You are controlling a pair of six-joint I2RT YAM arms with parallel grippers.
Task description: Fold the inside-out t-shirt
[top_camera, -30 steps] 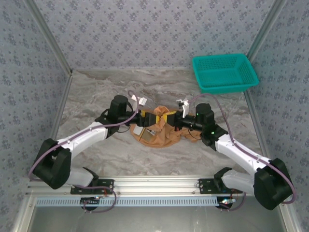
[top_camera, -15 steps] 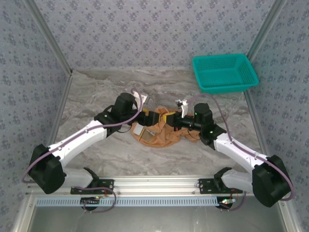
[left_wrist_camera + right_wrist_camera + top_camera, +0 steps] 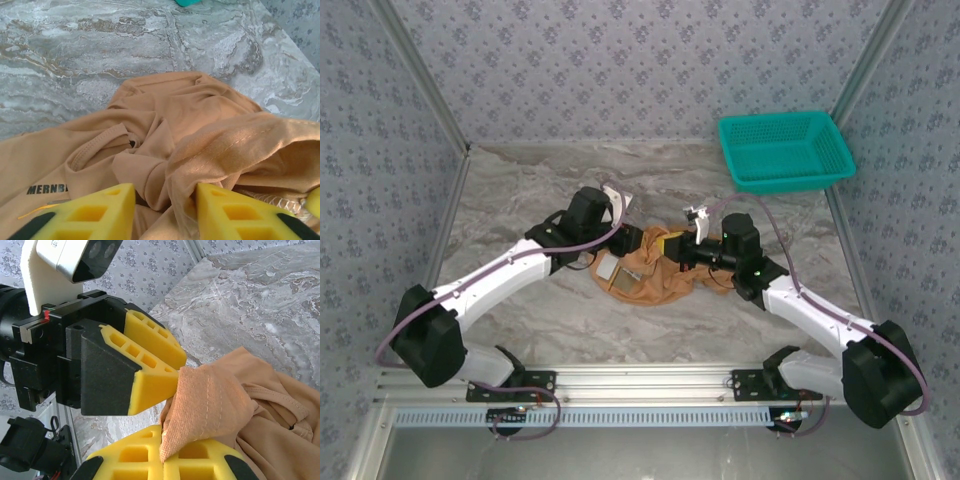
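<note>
The inside-out t-shirt (image 3: pixel 655 275) lies crumpled in a tan heap mid-table, with a pale label patch (image 3: pixel 608 268) on its left side. My right gripper (image 3: pixel 161 450) is shut on a stitched hem corner of the shirt (image 3: pixel 210 395), lifted slightly off the heap. My left gripper (image 3: pixel 165 200) faces it from the left. Its yellow fingers (image 3: pixel 102 210) stand partly closed around a raised fold of the shirt (image 3: pixel 200 150). The fold touches the right finger, with a gap at the left one. In the right wrist view, the left gripper (image 3: pixel 172 371) has its tips right at the held hem.
A teal mesh basket (image 3: pixel 785 150) sits at the back right of the marble table (image 3: pixel 520 200). Patterned walls enclose the table on three sides. The two grippers meet tip to tip over the shirt's back edge.
My left gripper has turned over the shirt and its jaws have narrowed around a fold. The right gripper has held the hem in place.
</note>
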